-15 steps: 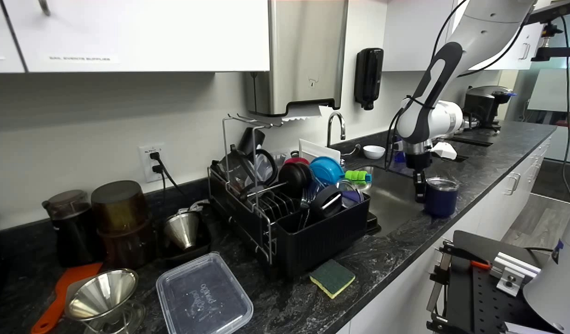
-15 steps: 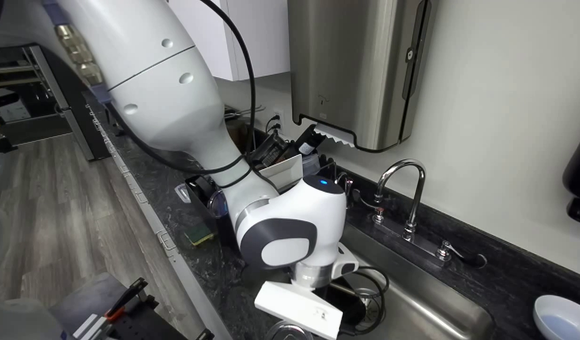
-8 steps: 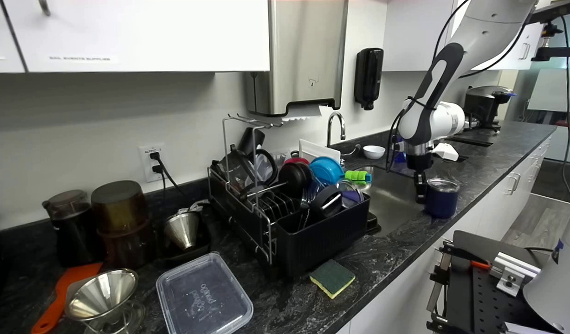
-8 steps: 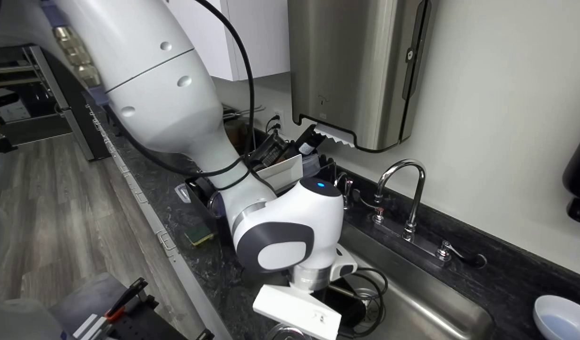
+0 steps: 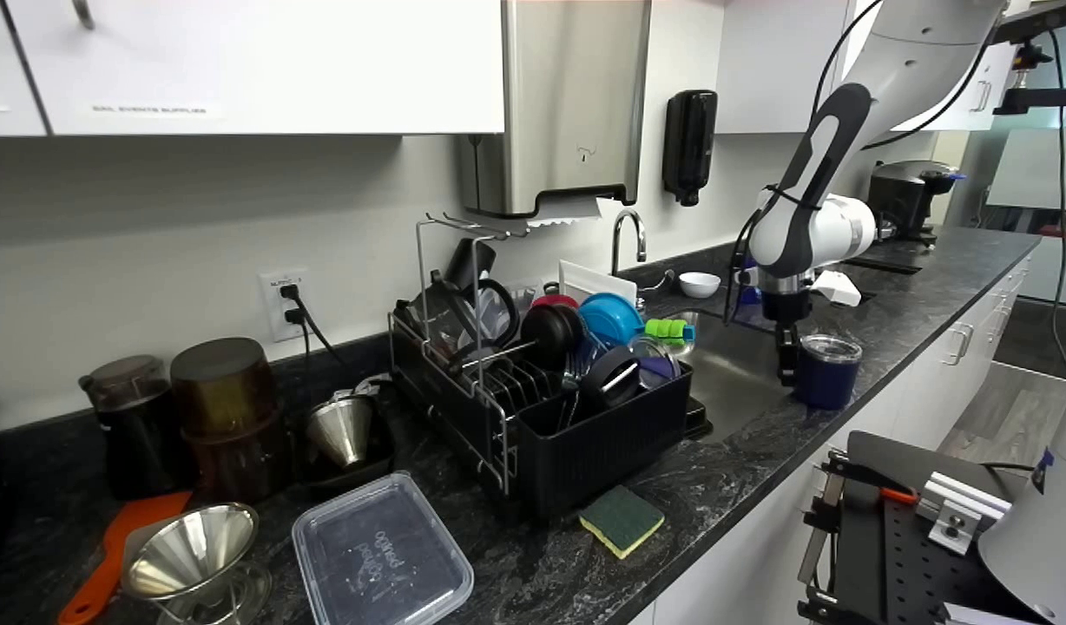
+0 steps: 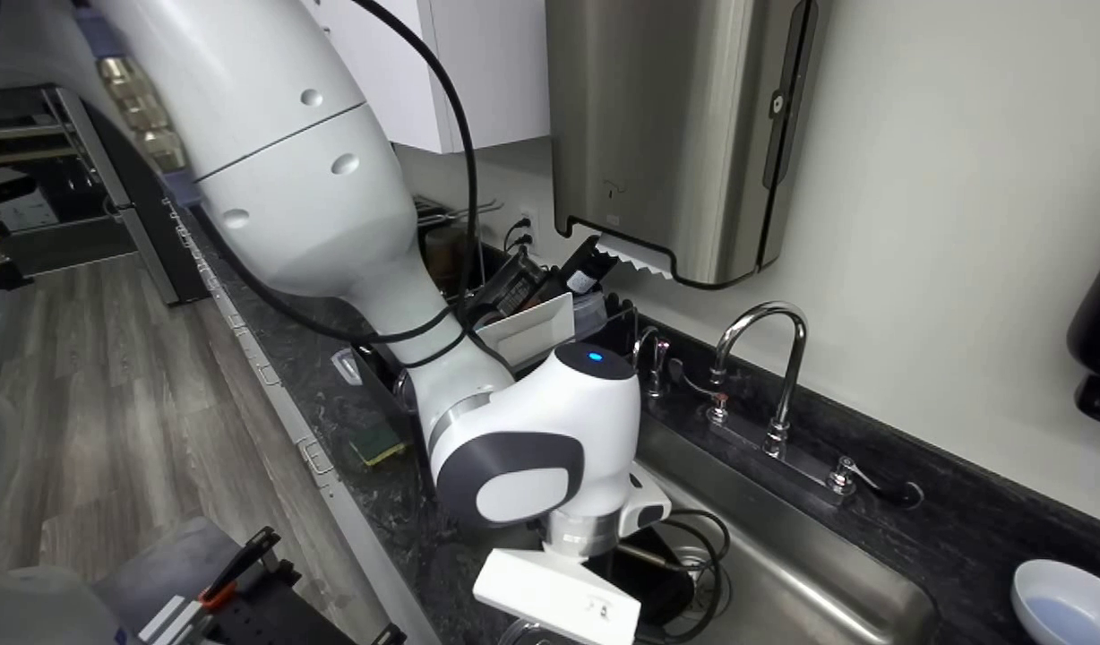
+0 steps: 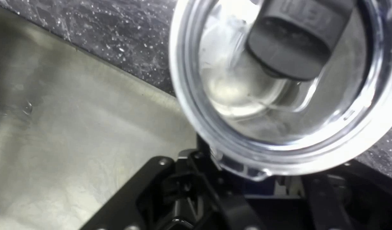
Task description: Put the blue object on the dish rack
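The navy-blue cup (image 5: 827, 373) with a clear lid stands upright on the counter's front strip beside the sink. Its lid shows at the bottom edge of an exterior view (image 6: 525, 634) and fills the upper right of the wrist view (image 7: 279, 121). My gripper (image 5: 787, 369) points down at the cup's sink side, right against it. In the wrist view the gripper (image 7: 258, 183) has its fingers spread apart; the lid hides the fingertips. The black dish rack (image 5: 598, 460) stands on the counter across the sink end, full of dishes; my arm mostly hides it in an exterior view.
The steel sink (image 5: 733, 360) lies between gripper and rack, with a faucet (image 6: 787, 358) behind it. A light-blue dish (image 5: 611, 318) sits in the rack. A sponge (image 5: 621, 519) and a clear lidded container (image 5: 381, 551) lie before the rack. A white bowl (image 6: 1069, 602) stands beyond the sink.
The arm and gripper have shifted slightly toward the cup's side, away from the rack. The cup has moved a very small amount along with the gripper and still stands on the counter.
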You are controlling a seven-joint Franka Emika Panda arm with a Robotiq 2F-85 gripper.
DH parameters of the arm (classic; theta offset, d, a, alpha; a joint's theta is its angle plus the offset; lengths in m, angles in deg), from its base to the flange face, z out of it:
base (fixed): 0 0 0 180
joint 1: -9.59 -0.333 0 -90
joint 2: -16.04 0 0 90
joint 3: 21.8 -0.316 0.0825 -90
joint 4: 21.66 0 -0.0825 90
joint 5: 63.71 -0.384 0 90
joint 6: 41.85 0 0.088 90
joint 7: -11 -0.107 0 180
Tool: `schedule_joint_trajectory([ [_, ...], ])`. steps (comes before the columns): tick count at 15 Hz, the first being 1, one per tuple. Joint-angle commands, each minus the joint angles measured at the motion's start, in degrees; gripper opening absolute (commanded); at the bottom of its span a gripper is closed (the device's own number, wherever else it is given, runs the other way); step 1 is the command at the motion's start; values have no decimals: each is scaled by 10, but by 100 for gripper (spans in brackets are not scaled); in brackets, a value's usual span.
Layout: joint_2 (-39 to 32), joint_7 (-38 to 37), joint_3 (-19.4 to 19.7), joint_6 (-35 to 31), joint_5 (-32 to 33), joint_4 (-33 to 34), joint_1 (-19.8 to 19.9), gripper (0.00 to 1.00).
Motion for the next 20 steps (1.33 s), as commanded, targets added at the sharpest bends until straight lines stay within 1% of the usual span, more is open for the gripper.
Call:
schedule_joint_trajectory([
  [1,11,13,0,-28,11,-19,6,79],
  [2,12,12,1,-29,14,-21,6,85],
  [4,13,11,3,-35,19,-24,5,100],
  [10,23,11,5,-40,27,-30,5,100],
  [15,39,14,3,-28,22,-28,5,100],
  [16,44,19,0,-18,15,-28,6,100],
  [18,30,0,5,-21,20,-17,-1,100],
  [20,32,0,5,-19,20,-18,-1,100],
])
